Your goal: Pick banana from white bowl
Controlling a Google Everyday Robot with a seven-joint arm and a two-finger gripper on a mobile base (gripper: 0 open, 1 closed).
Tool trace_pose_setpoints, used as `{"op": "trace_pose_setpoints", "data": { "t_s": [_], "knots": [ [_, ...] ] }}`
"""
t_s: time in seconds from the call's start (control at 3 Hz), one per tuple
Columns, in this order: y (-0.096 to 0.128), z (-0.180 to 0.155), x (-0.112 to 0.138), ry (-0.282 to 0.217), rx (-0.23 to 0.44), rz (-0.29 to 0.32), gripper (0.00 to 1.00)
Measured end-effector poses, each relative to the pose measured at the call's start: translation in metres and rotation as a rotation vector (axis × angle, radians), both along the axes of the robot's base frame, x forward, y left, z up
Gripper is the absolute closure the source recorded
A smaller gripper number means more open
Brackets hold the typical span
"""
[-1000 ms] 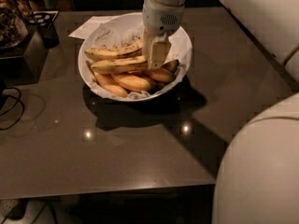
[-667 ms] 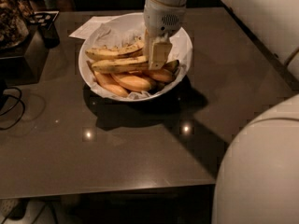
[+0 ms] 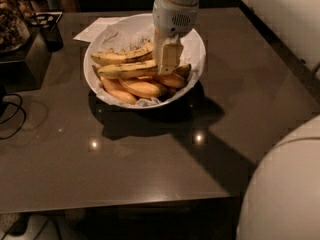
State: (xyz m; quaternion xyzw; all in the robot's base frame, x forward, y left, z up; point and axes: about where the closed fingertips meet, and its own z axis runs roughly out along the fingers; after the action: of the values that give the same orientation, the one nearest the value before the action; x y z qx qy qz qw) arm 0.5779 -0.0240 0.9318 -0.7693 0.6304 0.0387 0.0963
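Nearly nothing has moved vs. the earlier frames: the gripper (image 3: 167, 63) hangs at the same place over the white bowl (image 3: 196, 43), and the arm above it has the same angle. No fruit has shifted or lifted, and the bowl stands on the same spot of the dark table (image 3: 150, 164).

What this means for the task, in my opinion: the approach is finished and the robot is at the grasp step, but the lift has not started. The banana (image 3: 125, 70) lies approx. across the middle of the bowl, its left end toward the left rim. Its right end goes under the gripper, which comes down on it from above and hides that part. Whether the gripper is closed on the fruit or only stands around it, I cannot tell from this view.

Just behind the banana lies a shorter curved banana (image 3: 120, 57), touching it or very near. In front, lower in the bowl, are the smooth orange-yellow bananas (image 3: 142, 88); the banana rests partly on them. The white paper lining (image 3: 120, 34) shows at the back.

Next move, prob. a straight lift up, slowly, so that the neighbours do not come w/ it.
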Motion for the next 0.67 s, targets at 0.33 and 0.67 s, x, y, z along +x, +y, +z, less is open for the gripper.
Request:
{"op": "trace_pose_setpoints", "data": {
  "t_s": [0.33, 0.67],
  "knots": [
    [0.0005, 0.0086, -0.0067, -0.037, 0.027, -0.012, 1.00],
    [0.0001, 0.0175, -0.0135, -0.067, 0.056, -0.012, 1.00]
  ]
}}
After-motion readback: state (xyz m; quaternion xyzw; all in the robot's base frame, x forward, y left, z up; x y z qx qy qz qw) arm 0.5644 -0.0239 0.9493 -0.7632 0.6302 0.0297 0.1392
